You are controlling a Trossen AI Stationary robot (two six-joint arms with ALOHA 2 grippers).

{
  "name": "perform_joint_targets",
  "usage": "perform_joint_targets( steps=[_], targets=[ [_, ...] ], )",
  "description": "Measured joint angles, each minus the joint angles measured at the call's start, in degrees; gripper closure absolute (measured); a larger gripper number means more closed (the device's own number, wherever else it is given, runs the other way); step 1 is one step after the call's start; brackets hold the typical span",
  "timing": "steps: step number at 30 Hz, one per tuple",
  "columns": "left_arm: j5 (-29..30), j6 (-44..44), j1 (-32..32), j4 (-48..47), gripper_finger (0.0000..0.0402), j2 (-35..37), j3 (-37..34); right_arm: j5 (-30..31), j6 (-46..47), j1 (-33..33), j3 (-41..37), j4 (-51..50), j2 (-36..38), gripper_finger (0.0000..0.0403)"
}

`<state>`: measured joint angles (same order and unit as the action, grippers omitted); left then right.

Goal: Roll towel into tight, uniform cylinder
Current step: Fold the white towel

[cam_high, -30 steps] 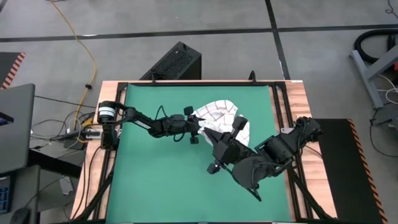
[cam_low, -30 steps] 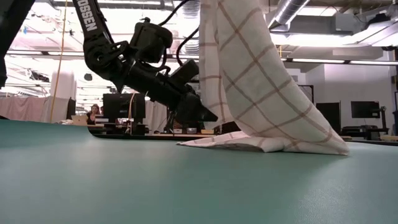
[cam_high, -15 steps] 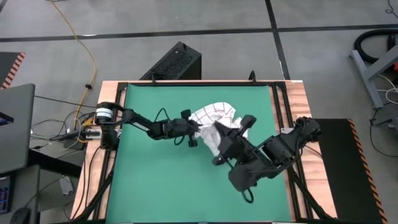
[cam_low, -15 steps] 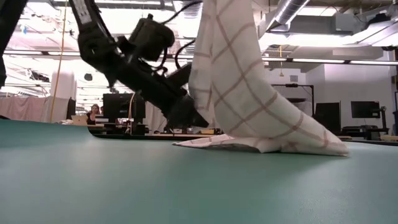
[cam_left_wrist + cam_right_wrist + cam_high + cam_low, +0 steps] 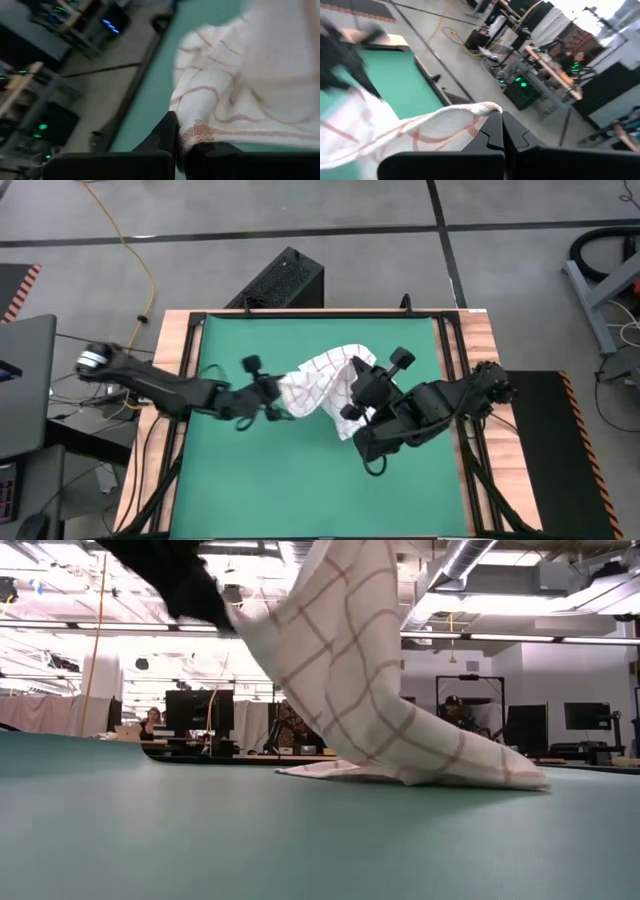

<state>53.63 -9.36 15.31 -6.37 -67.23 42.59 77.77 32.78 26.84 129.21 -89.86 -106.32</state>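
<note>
On the green mat [image 5: 240, 470] covering the worktop, the towel [image 5: 318, 387] hung stretched between my hands: my left hand [image 5: 276, 402] pinched one edge, my right hand [image 5: 356, 385] pinched another, its lower end [image 5: 420, 773] trailing on the mat.

Count: 1 thin white towel with red-brown check grid [image 5: 318, 385]. 1 green mat [image 5: 260, 470] covering 1 wood-edged table [image 5: 483, 340]. 2 dark arms, so 2 grippers: left gripper [image 5: 272, 392] at 9 o'clock of the towel, right gripper [image 5: 355, 385] at 3 o'clock. 1 black box [image 5: 280, 280] on the floor at 12 o'clock.
</note>
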Motion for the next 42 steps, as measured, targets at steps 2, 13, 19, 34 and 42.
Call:
perform_joint_targets(
  steps=[2,13,19,34,42],
  targets=[
    [5.27,-1.69,2.89,-0.94,0.0401,5.26,0.0,1.71,-0.49,-1.04,0.0,0.08,-0.02,0.0402],
    [26.69,-31.79,9.16,6.98,0.0401,21.22,7.3,12.21,-16.53,-4.55,4.81,3.81,0.2,0.0401],
    [27.53,-40.52,9.29,7.32,0.0401,18.33,16.98,12.35,-29.86,-4.1,5.44,15.3,1.63,0.0402],
    [-1.53,-55.04,-18.88,8.1,0.0401,18.74,24.07,6.5,-40.83,-30.93,5.42,22.24,6.94,0.0402],
    [-36.56,-55.71,-52.56,20.35,0.0401,12.42,24.11,-18.18,-59.38,-51.13,5.38,55.78,4.44,0.0402]
  ],
)
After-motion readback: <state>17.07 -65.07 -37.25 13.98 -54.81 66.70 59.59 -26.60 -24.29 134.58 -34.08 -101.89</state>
